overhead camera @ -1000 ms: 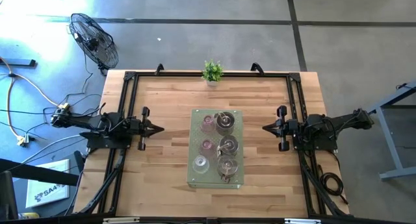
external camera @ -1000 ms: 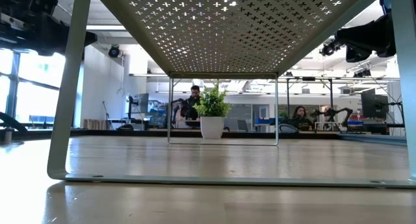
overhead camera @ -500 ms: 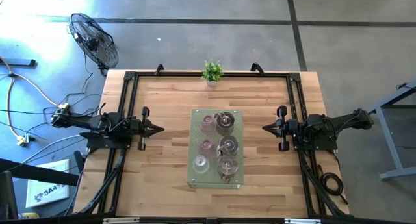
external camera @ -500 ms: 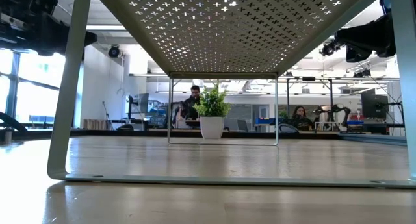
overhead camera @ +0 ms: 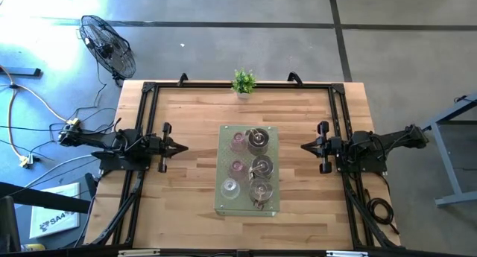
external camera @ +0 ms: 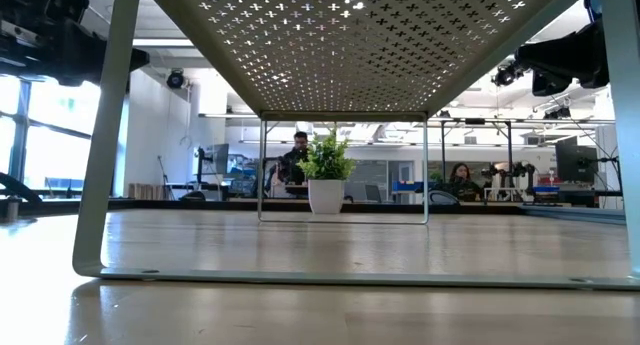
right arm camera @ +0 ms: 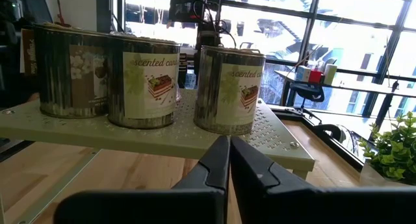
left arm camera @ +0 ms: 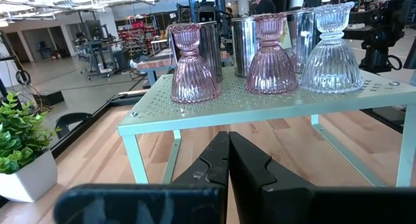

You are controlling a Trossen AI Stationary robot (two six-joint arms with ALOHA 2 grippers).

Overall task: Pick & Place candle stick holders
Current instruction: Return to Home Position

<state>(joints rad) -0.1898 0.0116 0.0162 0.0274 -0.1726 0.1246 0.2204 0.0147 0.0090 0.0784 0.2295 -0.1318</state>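
Left jaws, right jaws closed, well apart from shelf (overhead camera: pixel 222 156) edges

The left arm (overhead camera: pixel 119 144) lies folded low at the counter's (overhead camera: pixel 194 115) left side. The left end effector (overhead camera: pixel 181 147) points inward, its fingers (left arm camera: pixel 211 162) pressed together. The right arm (overhead camera: pixel 373 149) mirrors it at the right side, and the right end effector (overhead camera: pixel 304 146) likewise points inward with fingers (right arm camera: pixel 211 164) pressed together.
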